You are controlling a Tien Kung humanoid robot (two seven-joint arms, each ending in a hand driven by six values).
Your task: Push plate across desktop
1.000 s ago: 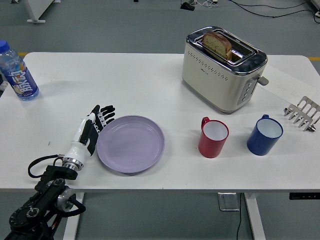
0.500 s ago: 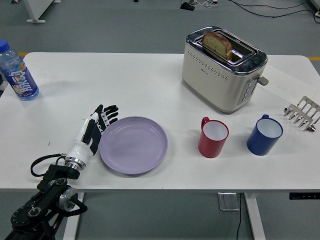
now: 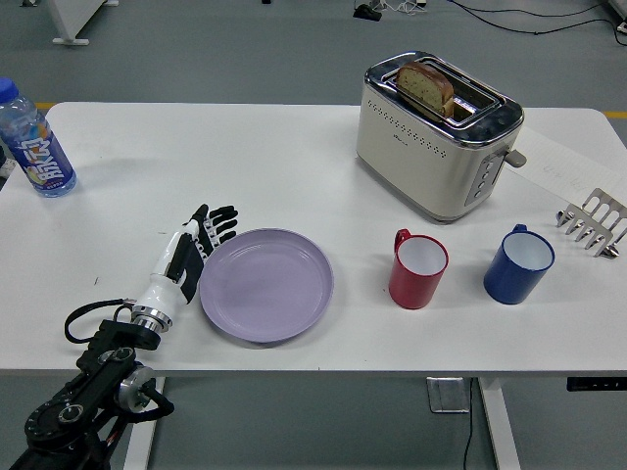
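Left hand (image 3: 188,253) is turned on its side at the white table (image 3: 294,166), fingers extended and holding nothing, its edge against the left rim of the lilac plate (image 3: 266,284), which sits near the table's front edge, left of the red mug (image 3: 418,268) and blue mug (image 3: 517,263). Bottle (image 3: 34,143) at far left has a blue label, print too small to read; toaster (image 3: 436,132) holds bread, no legible branding.

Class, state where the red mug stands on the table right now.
In the head view the red mug stands right of centre, between the plate and the blue mug, in front of the toaster.
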